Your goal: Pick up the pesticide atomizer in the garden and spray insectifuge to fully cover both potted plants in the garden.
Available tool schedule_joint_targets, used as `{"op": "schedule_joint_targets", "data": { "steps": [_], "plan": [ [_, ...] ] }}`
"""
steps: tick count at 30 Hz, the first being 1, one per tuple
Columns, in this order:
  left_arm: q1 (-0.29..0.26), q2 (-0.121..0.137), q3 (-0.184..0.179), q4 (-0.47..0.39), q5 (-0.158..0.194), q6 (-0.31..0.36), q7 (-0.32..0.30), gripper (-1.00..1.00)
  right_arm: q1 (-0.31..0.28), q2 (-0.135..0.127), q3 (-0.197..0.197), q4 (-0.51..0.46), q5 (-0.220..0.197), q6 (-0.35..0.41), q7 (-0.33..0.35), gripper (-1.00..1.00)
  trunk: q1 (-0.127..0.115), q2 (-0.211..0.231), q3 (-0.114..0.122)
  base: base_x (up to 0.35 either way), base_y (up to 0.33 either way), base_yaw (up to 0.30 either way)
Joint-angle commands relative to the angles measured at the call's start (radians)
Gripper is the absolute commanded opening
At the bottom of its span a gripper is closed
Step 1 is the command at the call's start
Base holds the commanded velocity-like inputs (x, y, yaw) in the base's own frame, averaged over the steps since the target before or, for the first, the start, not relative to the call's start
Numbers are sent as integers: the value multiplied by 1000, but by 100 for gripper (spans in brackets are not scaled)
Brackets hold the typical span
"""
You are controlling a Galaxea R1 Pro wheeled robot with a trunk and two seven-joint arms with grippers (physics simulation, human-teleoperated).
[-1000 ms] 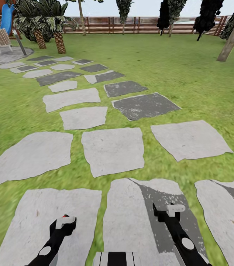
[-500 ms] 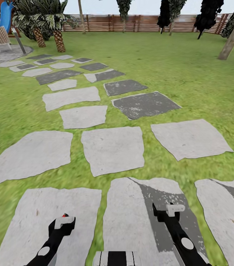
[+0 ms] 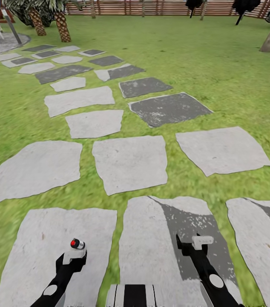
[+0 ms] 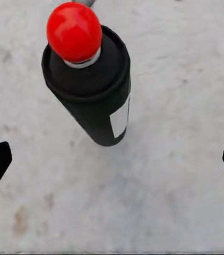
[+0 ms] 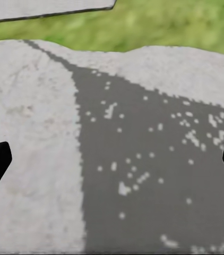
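The pesticide atomizer [image 4: 91, 79] stands upright on a pale paving slab [image 3: 45, 247] just ahead of the left claw [image 3: 72, 259], red top up, between its wide-open, empty fingers; the right claw [image 3: 196, 244], also open and empty, sits farther off.

There are no words or numbers to read anywhere. The pesticide atomizer [image 4: 91, 79] has a small white patch on its dark side, but the patch is blank. The stepping stones [image 3: 128, 164] on the grass have only spots and marks on them, no letters or signs.
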Motion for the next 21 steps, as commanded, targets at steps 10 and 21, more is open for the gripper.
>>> {"op": "schedule_joint_targets", "data": {
  "steps": [10,21],
  "plan": [
    [0,0,0,1,3,-3,1,100,0,0,0,4,1,-4,1,100,2,-1,-35,0,0,0],
    [0,0,1,1,3,-3,2,100,0,-1,0,5,1,-4,1,100,2,-1,-38,42,56,0]
  ]
}}
